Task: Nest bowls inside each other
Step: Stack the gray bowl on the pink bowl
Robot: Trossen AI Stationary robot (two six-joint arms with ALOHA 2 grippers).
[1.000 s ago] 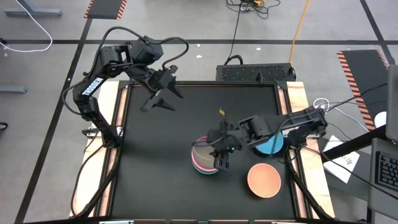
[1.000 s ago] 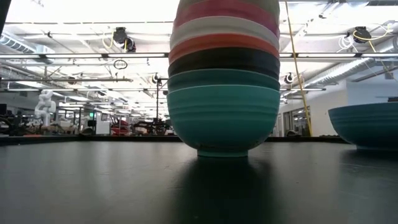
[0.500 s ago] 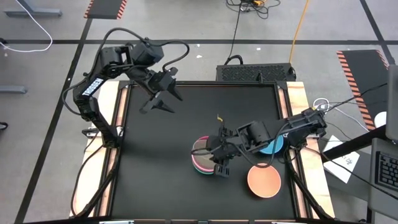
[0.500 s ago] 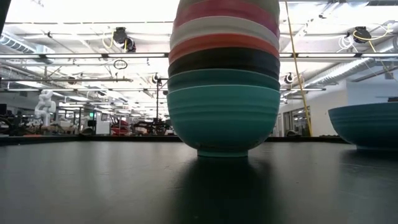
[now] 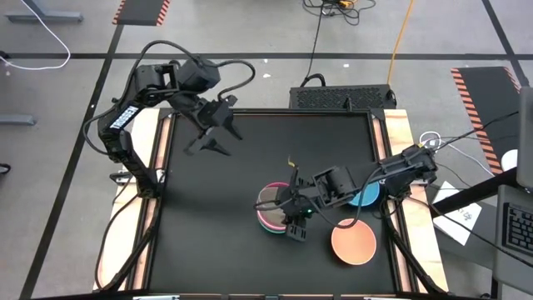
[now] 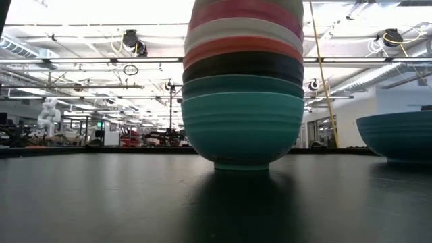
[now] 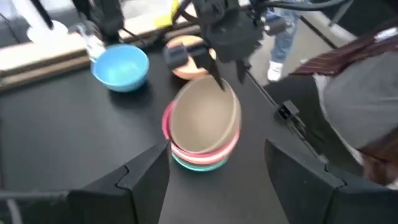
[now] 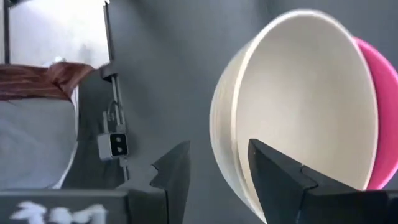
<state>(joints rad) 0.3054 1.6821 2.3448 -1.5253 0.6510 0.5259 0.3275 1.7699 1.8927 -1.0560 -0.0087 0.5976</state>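
Several bowls stand nested in one stack near the table's middle. The grey-brown bowl lies on top, with magenta, white, red, black and dark green below, and the turquoise bowl stands with its foot on the table. The blue bowl and the peach-orange bowl stand alone to the right. My right gripper is open at the stack's near-right rim; one finger is over the top bowl's inside, the other outside. My left gripper hovers open over the far left. My right gripper straddles the grey-brown bowl's rim from above. A strip of table shows between the outer finger and the rim. The inner finger overlaps the bowl's inside, and I cannot tell whether it touches.
My right arm reaches across part of the blue bowl. A person in grey and maroon stands past the table's edge. A black box sits behind the far edge. The black mat lies bare on the left half.
My right arm still reaches in from the right, and its gripper has shifted slightly toward the near edge at the stack's rim. The stack has stayed in place.
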